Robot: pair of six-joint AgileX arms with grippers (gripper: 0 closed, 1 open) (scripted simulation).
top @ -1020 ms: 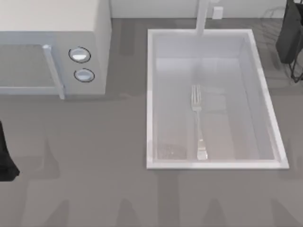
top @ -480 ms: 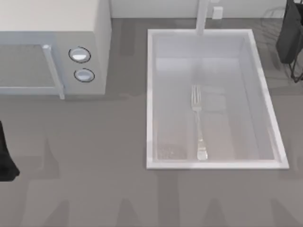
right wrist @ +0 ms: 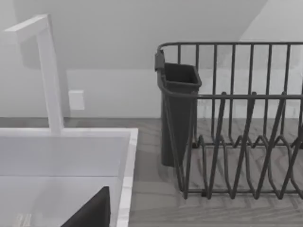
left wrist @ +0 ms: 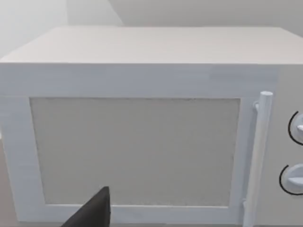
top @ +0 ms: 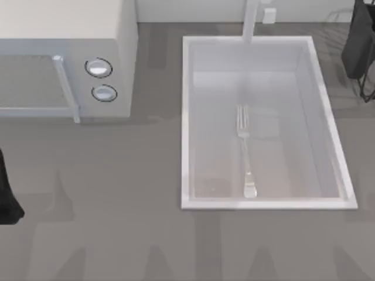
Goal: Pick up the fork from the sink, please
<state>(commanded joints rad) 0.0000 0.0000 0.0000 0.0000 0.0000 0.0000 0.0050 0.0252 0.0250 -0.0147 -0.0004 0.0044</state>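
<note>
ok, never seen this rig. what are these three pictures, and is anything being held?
It is a simulated two-arm AgileX robot at a kitchen counter. The top view looks straight down: a pale sink with a white faucet post, and a silver fork lying flat on the sink floor, tines toward the faucet. A microwave sits at the left, and part of a dark dish rack at the far right. The left arm is the dark shape at the left edge. The other two pictures come from cameras on the wrists: the left one faces the microwave door, the right one faces the sink corner and rack. Nothing is held; the fork lies untouched.
</note>
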